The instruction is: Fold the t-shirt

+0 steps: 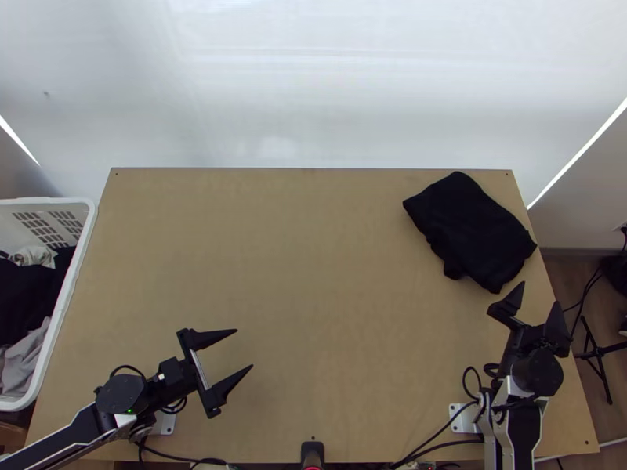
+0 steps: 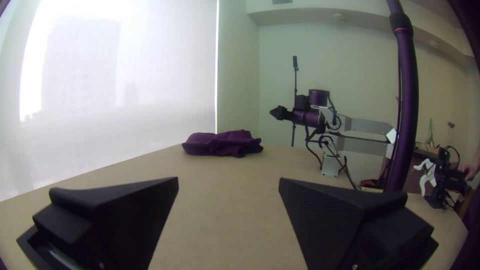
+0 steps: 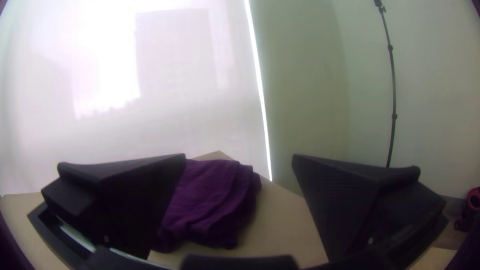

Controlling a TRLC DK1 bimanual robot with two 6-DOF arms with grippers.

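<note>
The dark t-shirt (image 1: 470, 231) lies as a compact folded bundle at the table's far right corner, its layers hard to tell apart. In the left wrist view the cloth (image 2: 222, 144) is a low purple heap; in the right wrist view the shirt (image 3: 215, 200) lies partly behind one finger. My left gripper (image 1: 244, 349) is at the near left, far from the shirt, open and empty; its fingers stand wide apart in its wrist view (image 2: 228, 185). My right gripper (image 1: 541, 295) is just nearer than the shirt's near corner, open with nothing held, also in its wrist view (image 3: 239, 162).
A white basket (image 1: 67, 294) with dark and grey cloths stands at the table's left edge. Bare wooden table (image 1: 313, 274) stretches between the left gripper and the shirt. Cables (image 1: 431, 448) run along the near edge by the right arm's base.
</note>
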